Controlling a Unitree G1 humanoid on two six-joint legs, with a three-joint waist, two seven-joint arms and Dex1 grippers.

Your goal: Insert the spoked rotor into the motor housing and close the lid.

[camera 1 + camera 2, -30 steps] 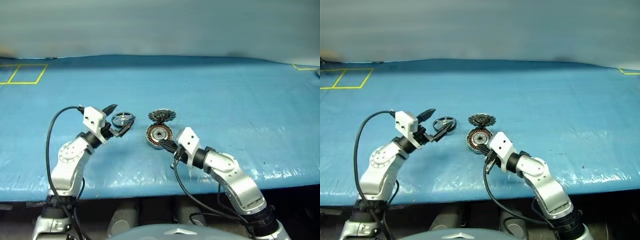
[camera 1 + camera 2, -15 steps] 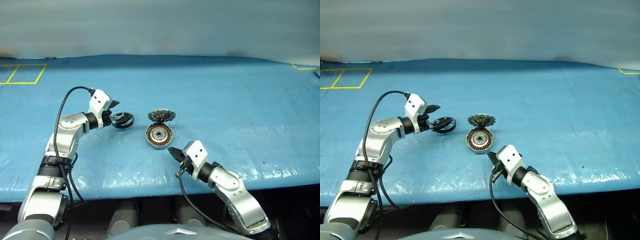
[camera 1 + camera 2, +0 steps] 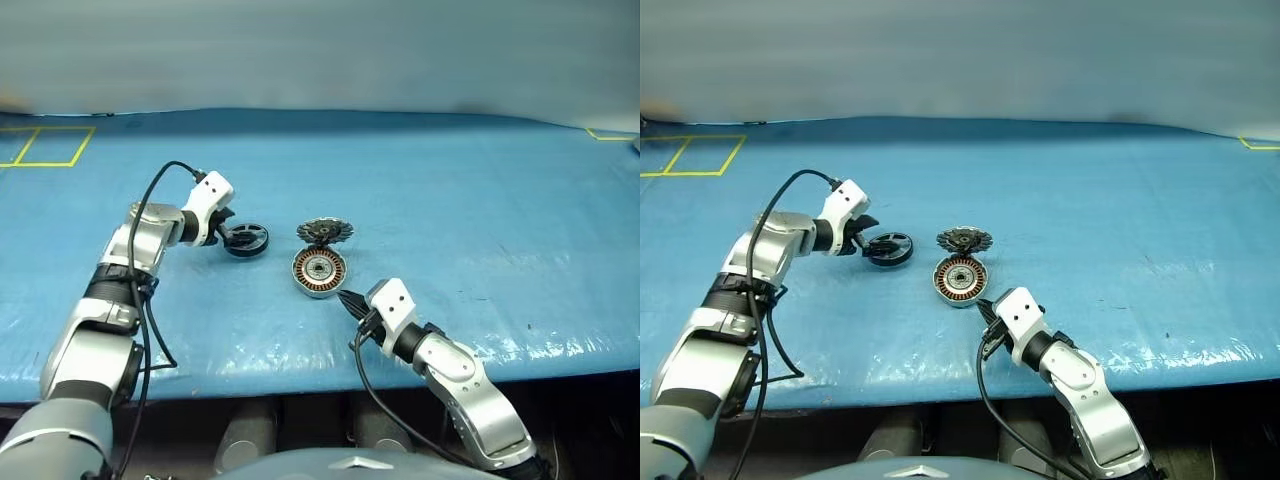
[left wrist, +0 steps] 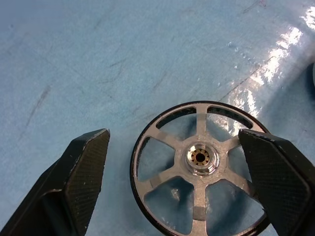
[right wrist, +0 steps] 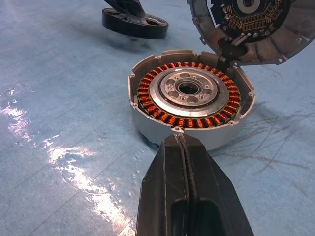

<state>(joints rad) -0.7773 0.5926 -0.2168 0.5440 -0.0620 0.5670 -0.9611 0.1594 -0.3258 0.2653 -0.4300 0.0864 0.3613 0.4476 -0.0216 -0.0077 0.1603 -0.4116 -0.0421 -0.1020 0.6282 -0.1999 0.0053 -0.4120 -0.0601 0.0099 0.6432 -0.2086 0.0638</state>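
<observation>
The spoked rotor (image 3: 246, 240) lies flat on the blue sheet, left of the motor housing (image 3: 319, 272). My left gripper (image 3: 228, 233) is open and tipped down over the rotor (image 4: 199, 167), one black finger (image 4: 83, 167) on each side of the rim, and I cannot tell if either touches it. Copper windings ring the inside of the silver housing (image 5: 189, 98). The ribbed lid (image 3: 324, 232) stands open at the housing's far side, its inner face (image 5: 251, 19) showing. My right gripper (image 3: 347, 300) is shut and empty, just short of the housing's near wall (image 5: 183, 142).
The blue sheet (image 3: 480, 200) covers the whole table, and its near edge runs just below the right arm. Yellow tape squares (image 3: 45, 147) mark the far left corner, and a short yellow tape line (image 3: 610, 134) the far right.
My left arm has stretched forward and tipped its open gripper down over the rotor. My right gripper has drawn back from the housing's rim toward the near edge.
</observation>
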